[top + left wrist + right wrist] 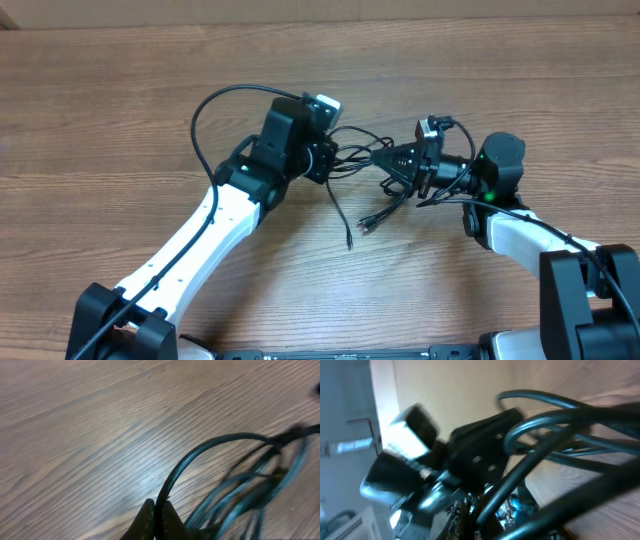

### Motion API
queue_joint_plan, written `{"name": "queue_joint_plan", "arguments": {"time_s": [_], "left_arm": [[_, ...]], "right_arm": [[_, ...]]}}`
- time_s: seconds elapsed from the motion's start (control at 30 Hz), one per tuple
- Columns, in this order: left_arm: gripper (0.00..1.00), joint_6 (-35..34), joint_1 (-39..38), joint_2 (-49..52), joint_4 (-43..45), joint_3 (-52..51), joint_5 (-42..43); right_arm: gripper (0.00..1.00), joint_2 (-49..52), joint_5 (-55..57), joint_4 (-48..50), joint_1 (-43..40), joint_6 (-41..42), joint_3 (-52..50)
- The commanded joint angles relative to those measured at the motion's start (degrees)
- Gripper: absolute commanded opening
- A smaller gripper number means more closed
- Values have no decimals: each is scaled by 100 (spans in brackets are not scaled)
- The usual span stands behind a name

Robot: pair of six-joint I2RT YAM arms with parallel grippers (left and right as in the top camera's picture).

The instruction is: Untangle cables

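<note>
The cables (357, 150) are thin black cords bunched in a tangle between my two grippers, above the middle of the table. My left gripper (330, 158) is at the tangle's left side and my right gripper (380, 158) at its right. In the left wrist view the left gripper (158, 515) is shut on one cord (210, 447), which arcs up and right into the blurred bundle (250, 490). In the blurred right wrist view the right gripper (482, 520) is shut on a cord (540, 455). Two loose ends hang down, one ending in a small plug (367, 224).
The wooden table (120, 100) stretches around the arms. A thicker black arm cable (205, 110) loops behind the left arm. The right arm's base (590, 300) stands at the bottom right. The left wrist's camera housing (410, 425) faces the table and the cords.
</note>
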Motion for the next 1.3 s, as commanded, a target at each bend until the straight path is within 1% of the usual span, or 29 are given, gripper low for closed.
{"name": "queue_joint_plan", "arguments": {"time_s": [0.0, 0.13, 0.53, 0.73, 0.87, 0.97, 1.27], "left_arm": [[4, -17, 111, -109, -63, 2, -219], [4, -15, 111, -109, -96, 2, -219], [4, -13, 111, -52, -109, 2, -221], [4, -11, 111, 37, -151, 2, -221], [4, -15, 111, 83, -155, 0, -219], [4, -15, 111, 118, -157, 0, -221], [4, -17, 111, 140, -157, 0, -216]], "right_arm": [[4, -76, -212, 492, -9, 507, 37], [4, -76, -212, 940, -142, 802, 37], [4, -76, -210, 935, -634, 1132, 37], [4, -76, -203, 935, -946, 1534, 37], [4, -76, -168, 931, -1152, 1574, 37], [4, -76, -142, 931, -1257, 1823, 37], [4, -76, 94, 887, -1558, 2232, 37]]}}
